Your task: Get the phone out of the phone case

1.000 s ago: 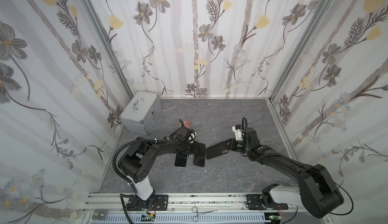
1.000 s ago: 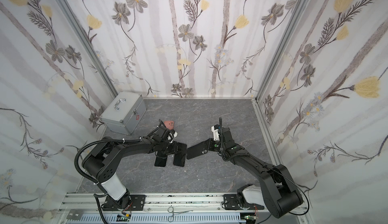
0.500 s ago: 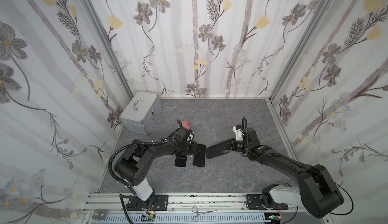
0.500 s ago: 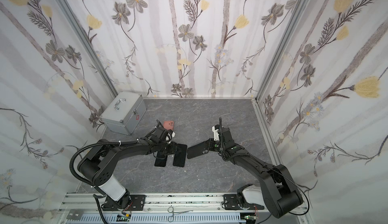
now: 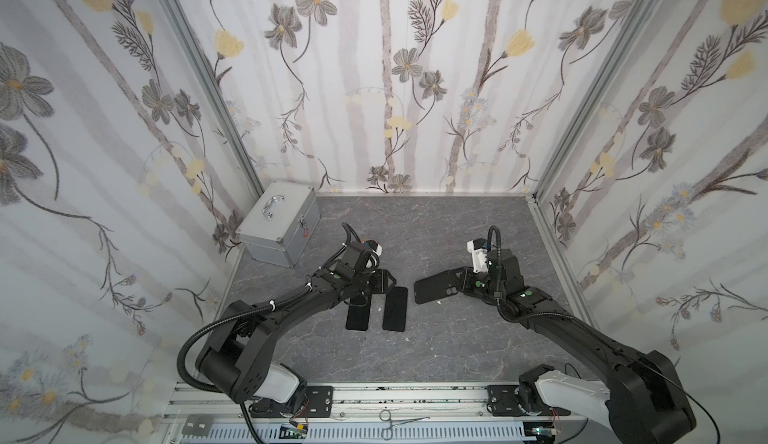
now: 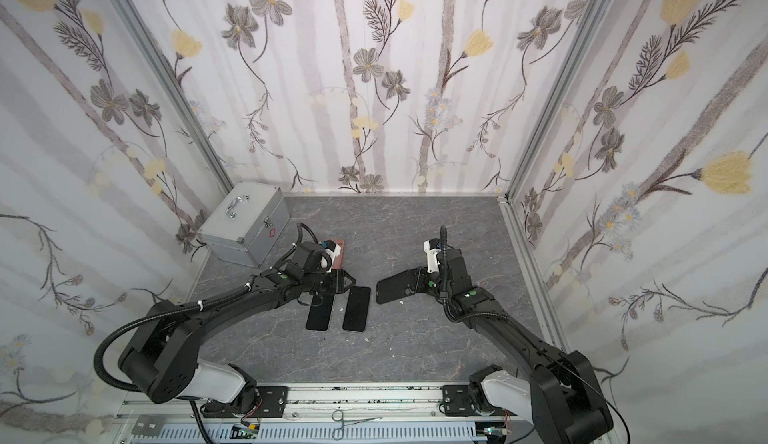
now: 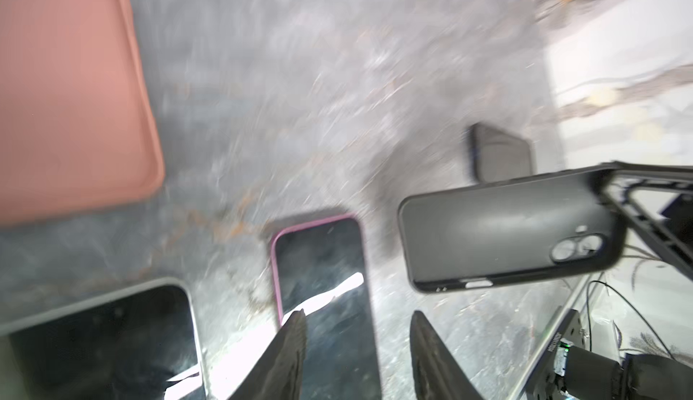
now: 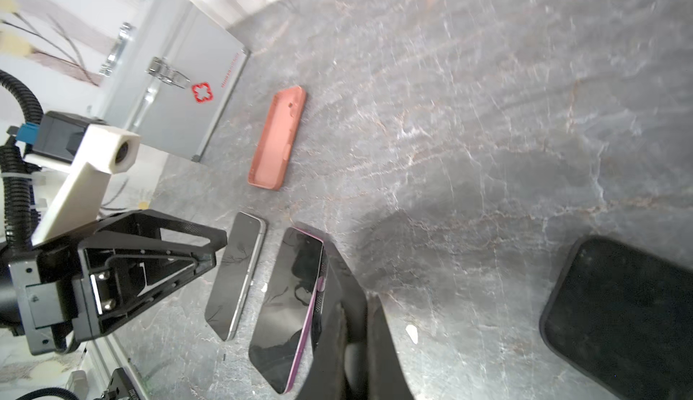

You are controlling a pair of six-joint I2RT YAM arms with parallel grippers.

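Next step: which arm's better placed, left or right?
Right, probably: the right end effector is shut on the black case, so it can set that down. The left end effector stands open over the pink-edged phone, holding nothing.

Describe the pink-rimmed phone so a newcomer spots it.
Start at the silver metal box in the far corner. Nearer the middle, two phones lie side by side. Yours is the phone farther from the box: pink rim, its neighbour's silver.
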